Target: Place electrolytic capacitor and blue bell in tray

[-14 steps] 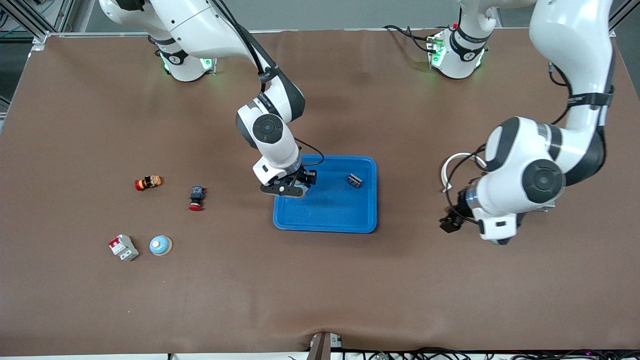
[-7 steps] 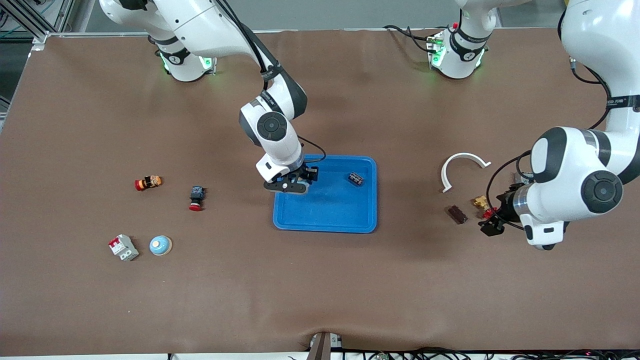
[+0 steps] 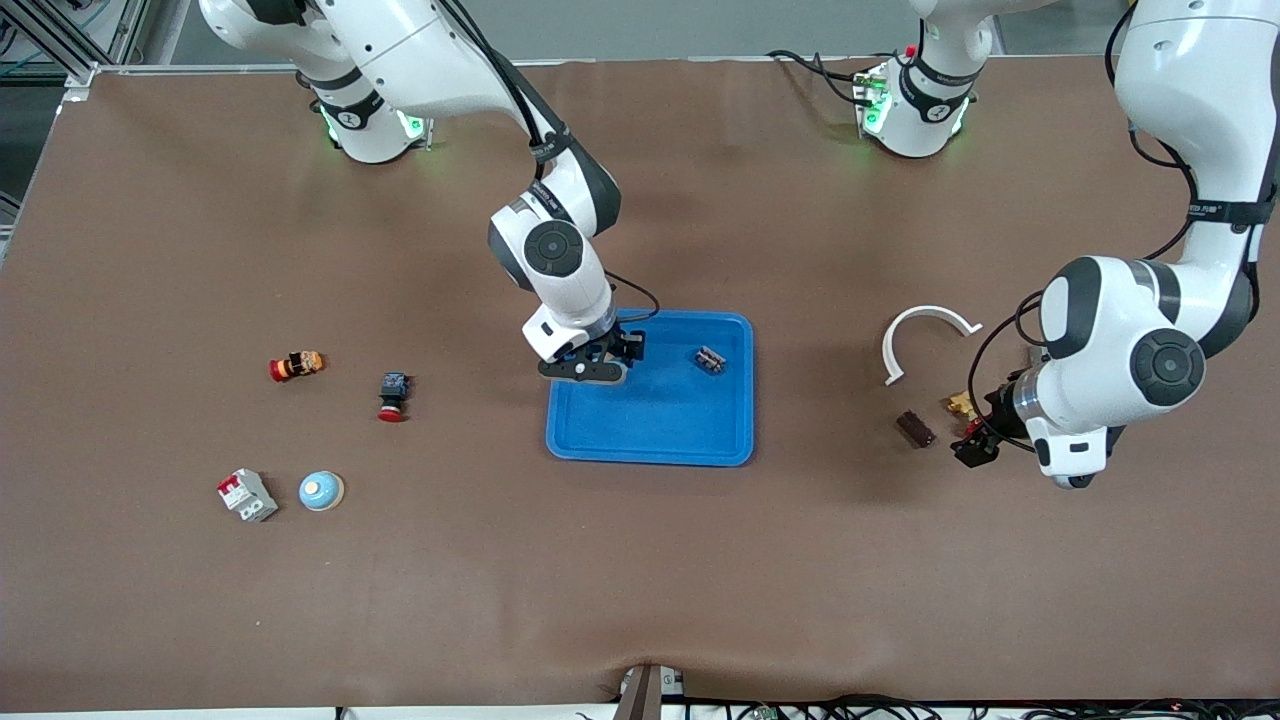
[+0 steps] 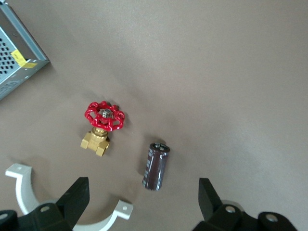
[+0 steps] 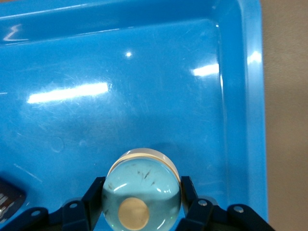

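Capacitor (image 4: pixel 156 166) lay under my wide-open, empty left end effector (image 4: pixel 142 188), long axis crosswise to its fingers (image 4: pixel 73 197); right end effector (image 5: pixel 142 188) gripped the blue bell (image 5: pixel 142 195) over the tray (image 5: pixel 240 96).

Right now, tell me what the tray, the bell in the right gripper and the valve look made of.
Tray: likely plastic, glossy blue, with sharp light reflections and fine scratches.
Bell: pale blue dome, smooth and shiny, perhaps painted metal or plastic; the look leaves it open.
Valve: body looks like brass, dull yellow; handwheel painted red, probably metal.
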Action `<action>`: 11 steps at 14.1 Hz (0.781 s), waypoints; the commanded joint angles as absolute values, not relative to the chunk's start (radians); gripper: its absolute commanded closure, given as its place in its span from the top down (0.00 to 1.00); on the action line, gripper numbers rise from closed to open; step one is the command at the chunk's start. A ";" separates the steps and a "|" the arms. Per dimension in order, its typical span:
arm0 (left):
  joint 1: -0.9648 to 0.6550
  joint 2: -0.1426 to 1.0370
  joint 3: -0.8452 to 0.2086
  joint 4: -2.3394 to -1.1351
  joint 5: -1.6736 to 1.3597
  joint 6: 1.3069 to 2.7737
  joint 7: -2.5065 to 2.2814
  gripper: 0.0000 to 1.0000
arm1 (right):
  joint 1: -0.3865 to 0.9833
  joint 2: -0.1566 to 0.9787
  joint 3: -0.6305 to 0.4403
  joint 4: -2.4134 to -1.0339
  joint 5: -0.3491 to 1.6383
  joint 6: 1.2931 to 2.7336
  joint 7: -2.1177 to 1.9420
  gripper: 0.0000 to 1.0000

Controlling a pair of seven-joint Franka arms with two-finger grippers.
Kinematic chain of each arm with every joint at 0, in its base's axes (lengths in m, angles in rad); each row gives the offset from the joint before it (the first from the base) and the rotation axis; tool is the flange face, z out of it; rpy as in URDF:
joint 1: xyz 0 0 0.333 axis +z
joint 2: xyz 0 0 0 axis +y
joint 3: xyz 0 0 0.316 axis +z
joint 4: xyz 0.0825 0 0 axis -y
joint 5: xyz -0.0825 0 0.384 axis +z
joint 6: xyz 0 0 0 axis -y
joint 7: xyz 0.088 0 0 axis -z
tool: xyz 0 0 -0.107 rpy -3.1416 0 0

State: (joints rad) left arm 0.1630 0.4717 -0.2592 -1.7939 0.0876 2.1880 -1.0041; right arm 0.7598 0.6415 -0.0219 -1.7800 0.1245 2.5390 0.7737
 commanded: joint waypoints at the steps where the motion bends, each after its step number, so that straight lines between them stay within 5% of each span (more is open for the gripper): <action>1: 0.179 0.463 -0.268 -1.847 0.106 2.250 -1.011 1.00 | 0.776 0.650 -0.032 -1.779 0.118 2.557 0.792 0.47; 8: 0.170 0.534 -0.270 -1.898 0.097 2.330 -1.040 1.00 | 0.779 0.667 -0.032 -1.779 0.118 2.580 0.792 0.48; 11: 0.166 0.554 -0.273 -1.898 0.097 2.359 -1.040 0.86 | 0.779 0.669 -0.032 -1.778 0.118 2.582 0.792 0.48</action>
